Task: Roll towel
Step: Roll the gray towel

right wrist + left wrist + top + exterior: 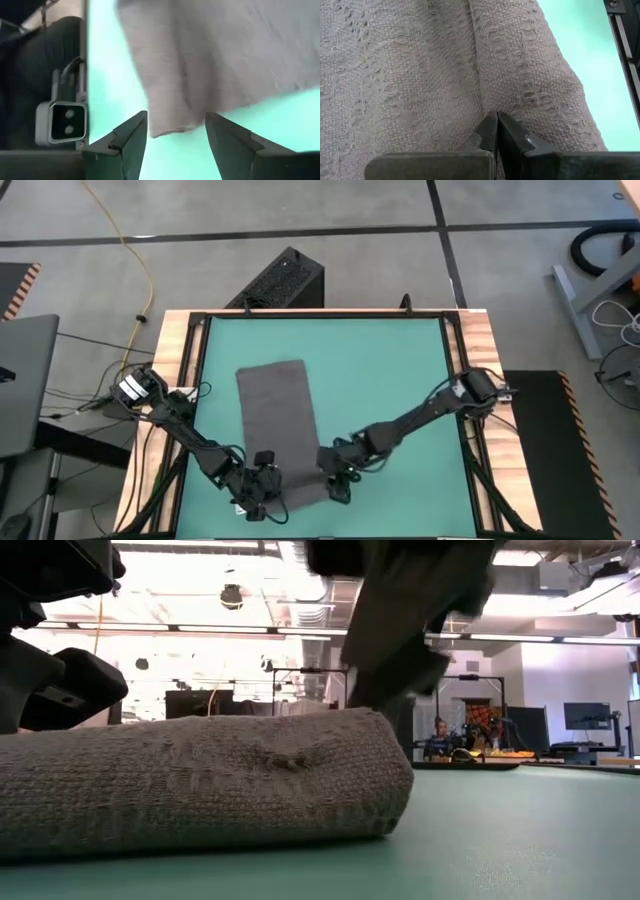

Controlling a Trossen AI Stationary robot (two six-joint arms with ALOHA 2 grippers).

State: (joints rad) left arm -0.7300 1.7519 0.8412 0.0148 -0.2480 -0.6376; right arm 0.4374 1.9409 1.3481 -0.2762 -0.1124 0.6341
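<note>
Towel (277, 412) lies on the green table (390, 370); from above we see its near end folded over, both arms at that end. Level with the table, this end makes one thick roll (200, 780), so we judge the rolling only started, with most cloth still flat. Our left pincer (496, 131) is pressed together against the towel fold. Our right pincer (176, 131) stands apart, holding nothing, just beside the towel corner.
</note>
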